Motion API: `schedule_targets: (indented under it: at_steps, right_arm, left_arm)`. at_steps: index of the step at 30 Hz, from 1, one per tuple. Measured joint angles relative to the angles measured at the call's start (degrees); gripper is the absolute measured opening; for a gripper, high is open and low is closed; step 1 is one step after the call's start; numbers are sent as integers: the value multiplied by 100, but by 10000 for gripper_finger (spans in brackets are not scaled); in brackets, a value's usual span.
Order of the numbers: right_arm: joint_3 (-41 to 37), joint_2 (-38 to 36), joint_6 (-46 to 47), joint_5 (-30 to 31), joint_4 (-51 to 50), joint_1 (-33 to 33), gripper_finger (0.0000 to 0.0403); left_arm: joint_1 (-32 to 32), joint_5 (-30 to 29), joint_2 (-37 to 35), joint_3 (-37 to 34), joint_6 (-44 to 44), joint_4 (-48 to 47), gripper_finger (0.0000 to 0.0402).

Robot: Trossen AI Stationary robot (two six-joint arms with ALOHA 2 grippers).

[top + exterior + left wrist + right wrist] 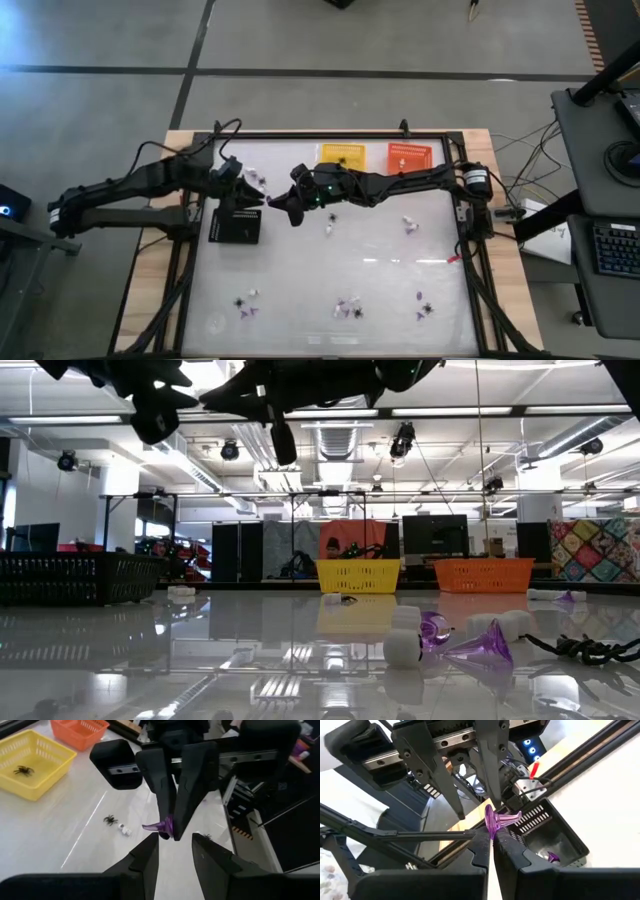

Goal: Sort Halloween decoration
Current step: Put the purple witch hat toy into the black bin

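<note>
Halloween trinkets lie scattered over the white table (380, 290): a loose group near the front edge, a few near the middle, and a black spider (22, 770) already in the yellow basket (30, 782). One purple trinket (496, 821), a small flared, witch-hat-like piece, is up in the air between the two arms, beside the black mesh basket (236, 224) at the table's left side. The right gripper (491, 836) has its jaws pinched fully shut on the trinket's edge. The left gripper (173, 840) faces it nose to nose, jaws partly open with the purple piece just at the gap between their tips; it does not appear to have closed on anything. A second purple piece (553, 856) already rests inside the black basket, so purple items seem to belong there. The step in hand looks like a hand-over from the right arm to the left. Next, the right jaws would need to release only once the trinket is secured by the left fingers.
</note>
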Motion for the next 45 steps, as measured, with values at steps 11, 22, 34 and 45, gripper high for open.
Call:
schedule_targets:
  at_steps: [11, 22, 34, 45]
  right_arm:
    - [0, 0, 0, 0, 4, 2, 9]
    - [0, 0, 2, 0, 2, 37, 9]
    - [-2, 0, 2, -2, -6, 39, 9]
    - [-4, 4, 9, -2, -16, 37, 9]
  left_arm:
    - [0, 2, 95, 0, 44, 278, 100]
    - [0, 2, 369, 0, 4, 380, 100]
    - [-1, -6, 448, 0, 140, 424, 51]
    - [0, -1, 446, 0, 195, 429, 2]
